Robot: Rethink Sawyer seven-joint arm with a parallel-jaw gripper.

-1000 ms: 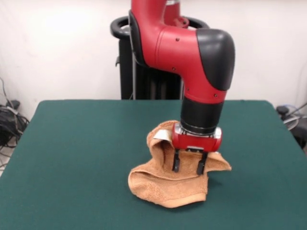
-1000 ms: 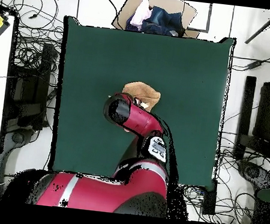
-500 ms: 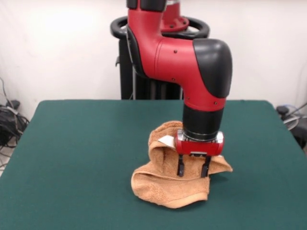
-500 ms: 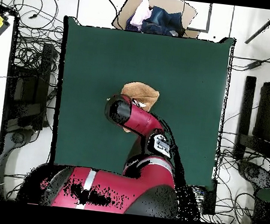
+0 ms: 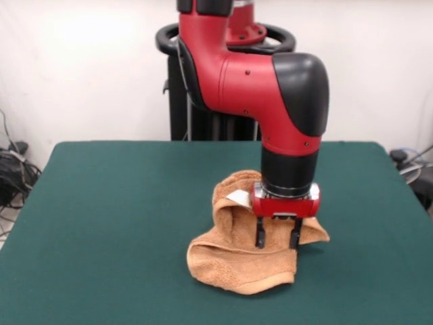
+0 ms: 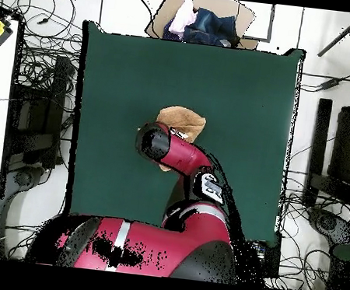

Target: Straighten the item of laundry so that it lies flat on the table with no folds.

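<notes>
Over the crumpled towel (image 5: 252,252) my gripper (image 5: 277,238) hangs with fingers spread; I'd pinch one top fold only, then drag outward.

The table (image 5: 122,223) is a wide rectangular top covered in dark green cloth, and in the overhead view (image 6: 238,96) the green surface fills the middle of the picture. One thing lies directly on it: the orange-tan towel (image 5: 237,261), crumpled and folded over itself into a rumpled heap, not flat. In the front view the towel sits a little toward 5 o'clock from the table's centre, and in the overhead view (image 6: 182,121) it lies near the centre, well apart from every edge.
</notes>
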